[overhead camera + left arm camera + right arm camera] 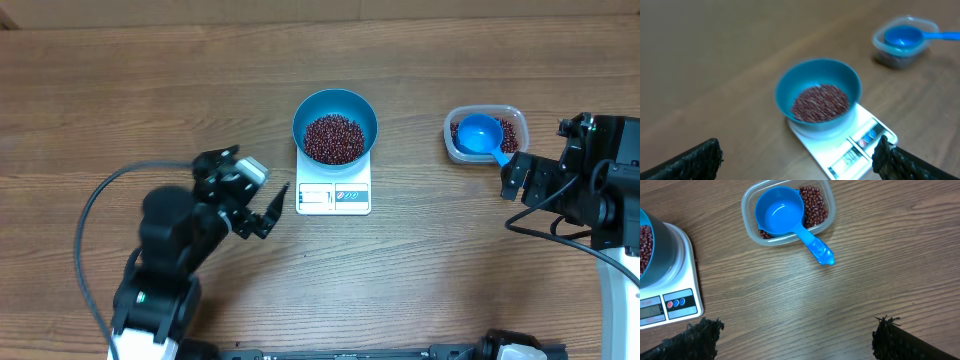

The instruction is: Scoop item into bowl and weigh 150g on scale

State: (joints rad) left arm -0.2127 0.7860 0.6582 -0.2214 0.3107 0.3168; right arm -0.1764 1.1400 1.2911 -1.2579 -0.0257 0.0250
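The left gripper (275, 212) has its fingers spread wide and grasps nothing, poised over the table (150, 90). Just ahead of its tips is the scale (334, 197), display edge nearest them. The bowl (336, 100) sits on the scale's far part and holds a heap of beans (334, 138). The right gripper (513, 178) is likewise released and empty. Ahead of its fingers, close but apart, is the handle of the scoop (480, 133), whose cup rests in the tub (450, 140) on more beans. The tub stands well apart from the scale.
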